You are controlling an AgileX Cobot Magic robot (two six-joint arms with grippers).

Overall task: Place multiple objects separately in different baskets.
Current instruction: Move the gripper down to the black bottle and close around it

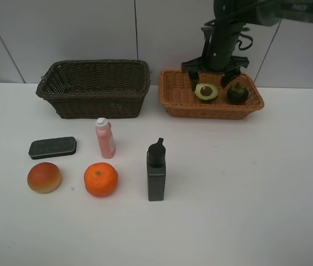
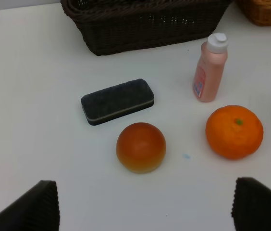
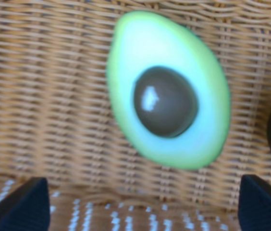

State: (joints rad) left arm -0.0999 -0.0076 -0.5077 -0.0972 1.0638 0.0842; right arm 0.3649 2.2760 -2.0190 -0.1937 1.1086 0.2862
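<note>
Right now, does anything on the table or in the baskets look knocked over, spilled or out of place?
Nothing stands out. The pink bottle and black bottle stand upright, nothing has spilled, and the halved avocado lies cut side up in the light basket beside the mangosteen. Only a tiny bluish speck marks the table.

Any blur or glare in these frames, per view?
Right wrist: soft focus, halved green avocado and light tan wicker basket weave blurred, glare spot at its centre. Left wrist: sharp, round orange citrus fruit casts a faint shadow. Exterior high: even light, no hard glare on white table.
</note>
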